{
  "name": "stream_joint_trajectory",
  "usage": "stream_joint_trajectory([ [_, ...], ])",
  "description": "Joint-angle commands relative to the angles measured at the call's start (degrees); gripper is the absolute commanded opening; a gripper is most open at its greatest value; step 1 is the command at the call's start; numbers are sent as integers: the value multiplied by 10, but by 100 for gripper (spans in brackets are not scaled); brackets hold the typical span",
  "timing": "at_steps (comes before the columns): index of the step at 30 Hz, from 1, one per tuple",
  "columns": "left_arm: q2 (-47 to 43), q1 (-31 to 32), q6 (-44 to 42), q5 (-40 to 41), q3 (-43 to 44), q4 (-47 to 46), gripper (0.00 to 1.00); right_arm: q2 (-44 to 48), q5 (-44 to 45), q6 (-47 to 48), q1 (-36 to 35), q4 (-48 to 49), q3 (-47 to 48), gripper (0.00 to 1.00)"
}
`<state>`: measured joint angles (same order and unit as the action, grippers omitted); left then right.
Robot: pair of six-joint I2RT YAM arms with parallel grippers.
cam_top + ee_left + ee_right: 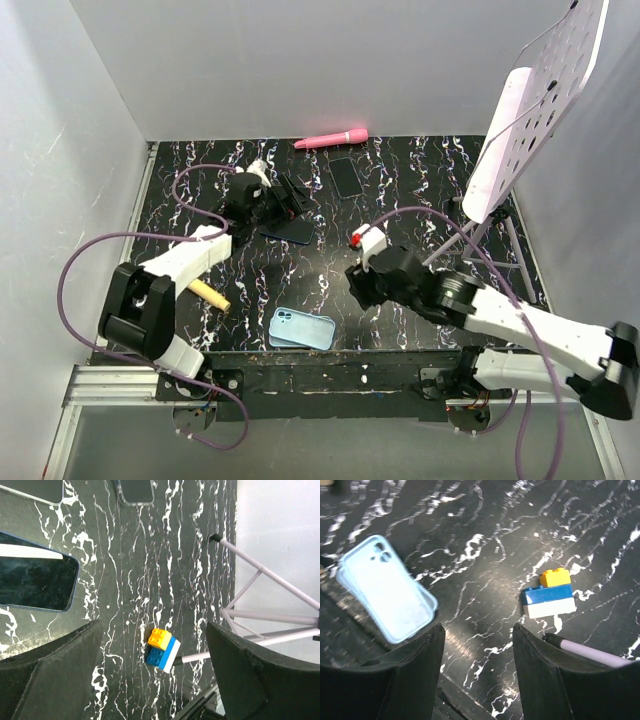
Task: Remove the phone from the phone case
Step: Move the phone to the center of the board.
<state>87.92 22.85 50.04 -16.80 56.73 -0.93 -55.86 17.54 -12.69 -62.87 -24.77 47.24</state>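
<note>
The phone (35, 577) is a dark slab with a glossy black screen and a thin blue rim. It lies flat and face up just beside the left tool (152, 627), outside its fingers rather than between them. The phone case (387, 595) is pale blue with rounded corners and camera holes at one end. It lies flat near the right tool (478, 630), off to one side of its fingers; whether anything sits in it cannot be told.

The left arm reaches forward from its base toward the middle of the worktop (420, 190), its tool raised, jaws spread wide and holding nothing. The right arm bends across from its base with the tool pointing down at the worktop, jaws parted and likewise empty. A small stack of toy bricks (549, 594), orange on blue on white, sits ahead of the right tool on the side away from the case.

The worktop is black with white marble veins, enclosed by plain white walls (300, 60). Beyond the left tool lies a second phone (347, 177), and farther off a pink stick (330, 138). A white perforated panel on a tripod (540, 90) stands behind the right arm.
</note>
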Motion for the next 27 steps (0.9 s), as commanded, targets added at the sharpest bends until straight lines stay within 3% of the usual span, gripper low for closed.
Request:
stream_joint_trajectory([
  [1,-102,6,-3,110,-13,6,85,-121,57,-38,59,8,71,63],
  [4,-194,5,-49,212,-26,109,93,-230,36,-36,117,1,157,66],
  [6,-251,5,-85,236,-43,143,98,-318,38,-39,147,-8,228,66],
  [7,-276,5,-102,232,-51,149,98,-356,28,-36,162,-8,265,74],
  [9,-323,5,-127,211,-71,160,98,-438,13,-34,195,-16,342,80],
  [16,-449,6,-127,113,-131,168,98,-714,-51,-63,296,-87,657,85],
  [18,-470,6,-128,92,-137,171,98,-760,-68,-70,318,-99,727,79],
  [21,-485,6,-137,77,-138,185,98,-810,-95,-65,337,-111,810,78],
  [27,-500,6,-138,65,-149,183,98,-835,-84,-64,363,-69,821,98],
])
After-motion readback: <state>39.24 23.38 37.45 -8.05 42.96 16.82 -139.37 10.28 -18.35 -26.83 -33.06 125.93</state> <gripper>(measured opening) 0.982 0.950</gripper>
